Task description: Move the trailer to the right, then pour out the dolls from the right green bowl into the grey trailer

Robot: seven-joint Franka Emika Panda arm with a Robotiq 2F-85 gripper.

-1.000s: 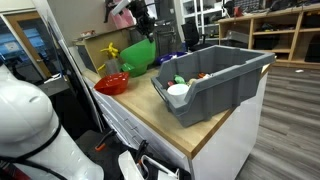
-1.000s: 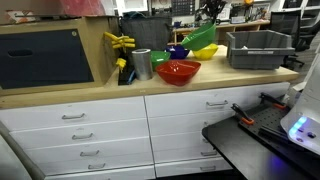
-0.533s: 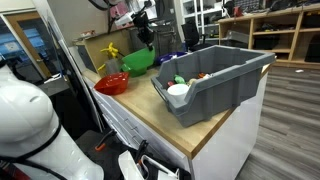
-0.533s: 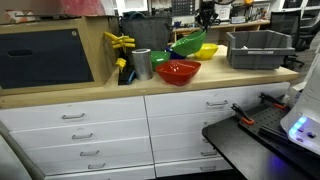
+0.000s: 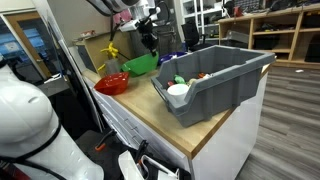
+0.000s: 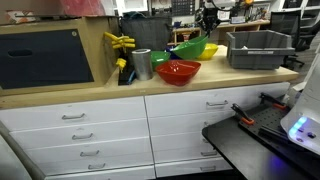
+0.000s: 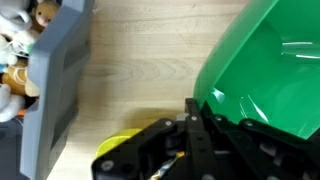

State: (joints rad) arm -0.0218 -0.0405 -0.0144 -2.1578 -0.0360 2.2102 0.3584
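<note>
Checking fingers at green bowl rim: clamped. Risk: early release tips bowl onto yellow bowl.

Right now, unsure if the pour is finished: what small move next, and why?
Probably lower the bowl, open the jaws, then lift clear: dolls lie in the trailer, and the green bowl is held raised near the red bowl, with the gripper at its rim.

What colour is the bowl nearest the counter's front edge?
Red. That bowl shows best in an exterior view, from the front of the counter.
</note>
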